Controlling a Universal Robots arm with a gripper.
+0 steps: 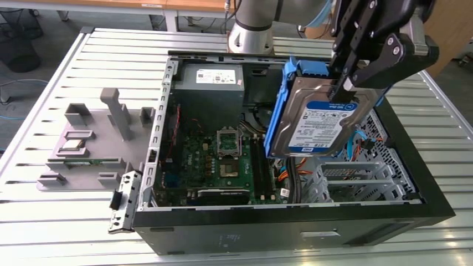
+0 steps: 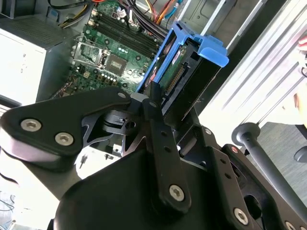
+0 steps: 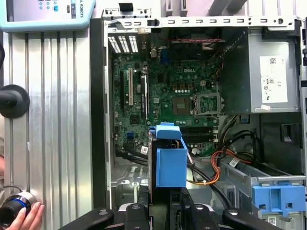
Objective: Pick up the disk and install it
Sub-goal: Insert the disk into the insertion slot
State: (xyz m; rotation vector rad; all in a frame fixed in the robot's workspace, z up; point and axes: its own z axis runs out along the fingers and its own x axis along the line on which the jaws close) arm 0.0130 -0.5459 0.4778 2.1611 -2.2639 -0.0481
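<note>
The disk (image 1: 322, 123), a silver hard drive with a white-and-blue label in a blue carrier bracket, hangs tilted above the open computer case (image 1: 414, 166). My gripper (image 1: 347, 86) is shut on its upper edge. In the second wrist view the disk (image 2: 184, 72) sits between the black fingers (image 2: 153, 103), over the green motherboard (image 2: 103, 43). In the first wrist view the disk's blue carrier (image 3: 170, 160) points down into the case, above the motherboard (image 3: 168, 96). The metal drive cage (image 1: 355, 177) lies below the disk at the exterior view's right.
A grey power-supply box (image 1: 210, 83) sits at the back of the case. A grey fixture (image 1: 88, 144) with small parts lies on the slatted table at the exterior view's left. Orange and black cables (image 3: 216, 167) run by a second blue bracket (image 3: 278, 199). A hand (image 3: 26, 218) holds a knob at the table edge.
</note>
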